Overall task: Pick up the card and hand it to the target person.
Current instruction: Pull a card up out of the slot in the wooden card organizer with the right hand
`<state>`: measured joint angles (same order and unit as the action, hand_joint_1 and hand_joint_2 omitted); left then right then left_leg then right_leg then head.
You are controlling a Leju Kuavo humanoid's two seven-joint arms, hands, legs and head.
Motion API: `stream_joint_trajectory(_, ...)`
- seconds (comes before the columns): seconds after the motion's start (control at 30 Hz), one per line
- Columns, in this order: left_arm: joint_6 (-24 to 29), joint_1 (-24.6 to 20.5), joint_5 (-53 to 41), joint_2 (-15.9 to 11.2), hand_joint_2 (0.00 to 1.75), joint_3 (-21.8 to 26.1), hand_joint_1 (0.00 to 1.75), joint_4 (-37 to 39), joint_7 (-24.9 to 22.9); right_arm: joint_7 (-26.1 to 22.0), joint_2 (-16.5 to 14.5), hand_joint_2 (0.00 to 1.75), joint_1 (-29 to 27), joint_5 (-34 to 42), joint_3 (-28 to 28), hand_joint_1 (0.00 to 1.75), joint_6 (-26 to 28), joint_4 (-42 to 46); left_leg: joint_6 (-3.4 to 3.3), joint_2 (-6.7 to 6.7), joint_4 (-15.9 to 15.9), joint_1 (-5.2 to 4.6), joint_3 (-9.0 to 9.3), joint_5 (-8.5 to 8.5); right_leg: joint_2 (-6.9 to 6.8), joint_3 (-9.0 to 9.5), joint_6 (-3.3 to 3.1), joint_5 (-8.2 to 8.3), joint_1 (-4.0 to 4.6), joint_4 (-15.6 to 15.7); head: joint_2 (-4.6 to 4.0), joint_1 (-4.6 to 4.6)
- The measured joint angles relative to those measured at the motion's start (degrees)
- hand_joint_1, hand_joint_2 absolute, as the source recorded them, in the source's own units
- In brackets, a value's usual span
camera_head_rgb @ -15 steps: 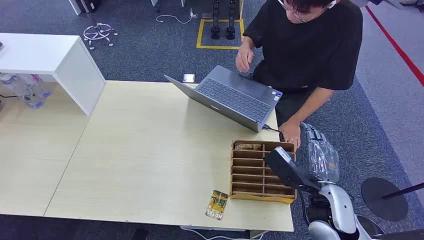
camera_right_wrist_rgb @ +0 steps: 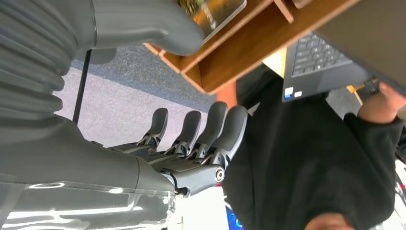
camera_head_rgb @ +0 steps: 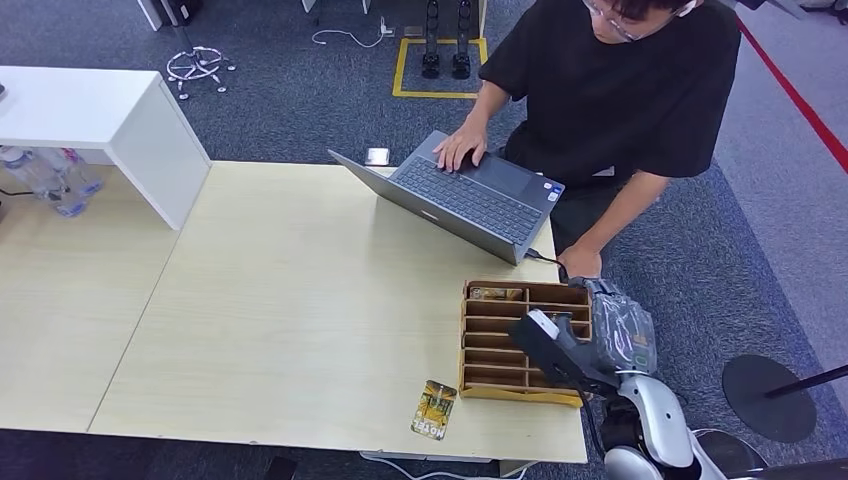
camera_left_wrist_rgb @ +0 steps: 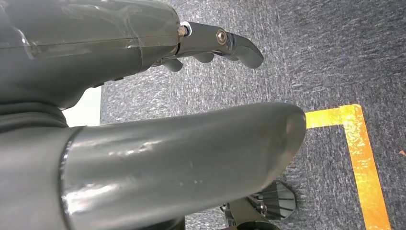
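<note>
Your right hand [camera_head_rgb: 612,325] hovers open beside the rack [camera_head_rgb: 500,345], holding nothing; your left hand [camera_left_wrist_rgb: 143,120] hangs open too.

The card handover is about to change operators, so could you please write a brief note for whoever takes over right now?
Right hand: open, holding nothing, raised at the far right corner of the wooden organizer, beside the person's hand.
Left hand: open, hanging over the carpet.
Card: lying in the organizer's farthest slot. A second card lies on the table near the front edge.
Done: nothing picked up yet.
Left: grasp the card, lift it, hand it to the person at the laptop.
</note>
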<state>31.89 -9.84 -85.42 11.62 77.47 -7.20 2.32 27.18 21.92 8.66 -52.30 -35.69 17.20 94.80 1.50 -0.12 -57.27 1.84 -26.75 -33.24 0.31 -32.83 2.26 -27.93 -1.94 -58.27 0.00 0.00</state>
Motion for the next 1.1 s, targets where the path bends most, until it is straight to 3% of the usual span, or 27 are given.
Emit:
stream_joint_trajectory(0.47,0.1,0.0,-0.1,0.1,0.0,0.0,0.0,-0.1,0.1,0.1,-0.2,1.75,0.6,0.0,-0.8,1.06,-1.2,-2.1,-0.04,-0.02,0.0,-0.01,0.01,0.04,-0.02,0.01,-0.05,0.04,0.0,0.1,0.0,0.0)
stream_joint_trajectory(1.1,0.1,0.0,0.2,0.1,0.0,0.3,0.0,-0.1,0.1,0.0,-0.8,1.75,1.8,-0.2,-1.0,1.19,-1.7,-1.8,-0.04,-0.01,0.0,-0.02,-0.03,0.04,-0.01,-0.04,-0.06,0.03,-0.01,0.0,0.0,0.0)
